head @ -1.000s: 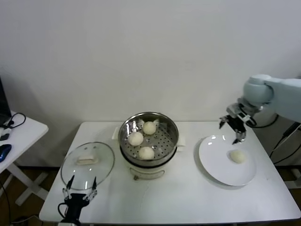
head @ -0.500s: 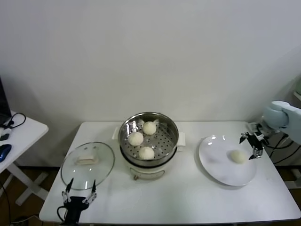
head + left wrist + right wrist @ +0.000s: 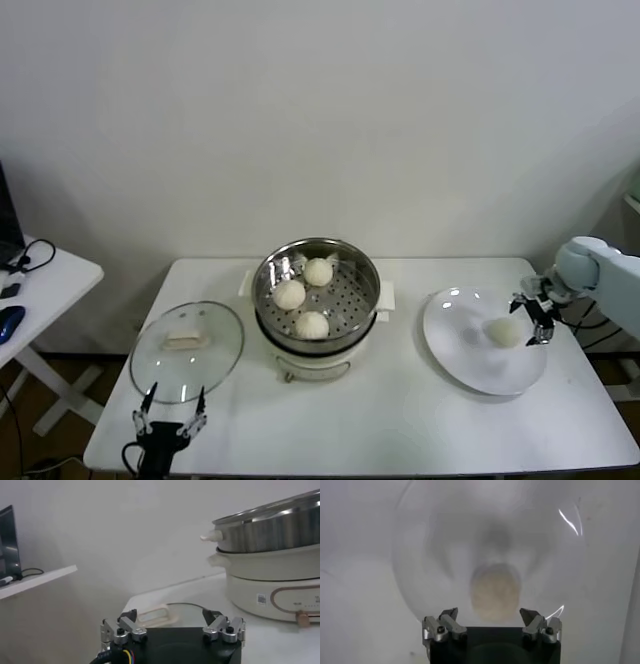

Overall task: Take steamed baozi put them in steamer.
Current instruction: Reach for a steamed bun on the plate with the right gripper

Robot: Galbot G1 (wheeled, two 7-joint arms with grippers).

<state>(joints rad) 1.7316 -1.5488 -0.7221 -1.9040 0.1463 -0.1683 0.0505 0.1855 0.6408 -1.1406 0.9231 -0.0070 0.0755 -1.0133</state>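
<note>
Three steamed baozi (image 3: 312, 324) already in steamer (image 3: 268, 300), centre frame. Fourth bun (image 3: 503, 332) left on plate (image 3: 470, 362), right side. Right hand (image 3: 532, 318) fingers apart, beside it, nothing held. Left hand (image 3: 170, 417) spread, idle, lower left of bench (image 3: 380, 420).

A white rectangular table (image 3: 400, 430) carries three items resting directly on its top. At the centre stands the steamer (image 3: 316, 300), a shiny steel pot on a cream-white cooker base. At 9 o'clock from the steamer, just beside it, lies a round glass lid (image 3: 187, 350), flat on the surface with its pale handle on top. At 3 o'clock from the steamer, a little apart from it, lies a flat white plate (image 3: 470, 365), near the table's right edge. A second, smaller white table (image 3: 45, 285) stands apart at the far left, only partly visible.
</note>
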